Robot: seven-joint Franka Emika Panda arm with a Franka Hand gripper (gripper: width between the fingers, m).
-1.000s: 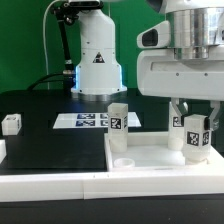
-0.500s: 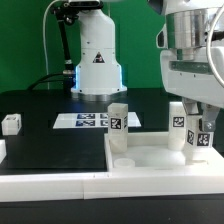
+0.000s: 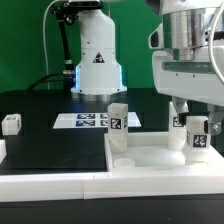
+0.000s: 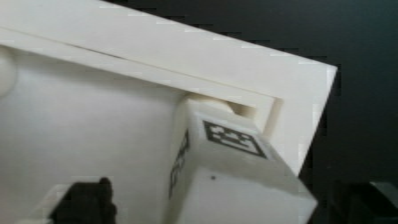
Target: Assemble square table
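- While the gripper (image 3: 195, 116) hangs over the slab's (image 3: 150, 165) corner at the exterior view's right, its jaws stand apart. In the wrist view, the one finger (image 4: 82, 200) that shows plainly has a strip of white slab between it and the leg. It touches nothing.
- The right leg (image 3: 198, 140) stands upright at that corner with its tag towards the exterior camera. Its top sits between the fingers, but nothing is clamped on it.
- The relation that matters: this leg lies straight below the hand, its long axis vertical and in line with the gripper's own axis. A fresh grip should need only the jaws brought together, with no sideways shift. A turn to seat the leg would go about that same vertical line.
- Whether the leg is fully home in its socket cannot be told. In the wrist view its foot is tucked against the slab's raised rim.
- The left leg (image 3: 118, 125) stands upright at the slab's rear left corner, well apart from the hand.
- A loose part (image 3: 11, 123), small, white and tagged, lies on the worktop (image 3: 40, 140) at the exterior view's left. It is likely another leg, and it is farthest from the gripper.
- The marker board (image 3: 85, 120) lies flat behind the slab, clear of all this.
- My judgement is that three legs are placed, so the job is partway through.
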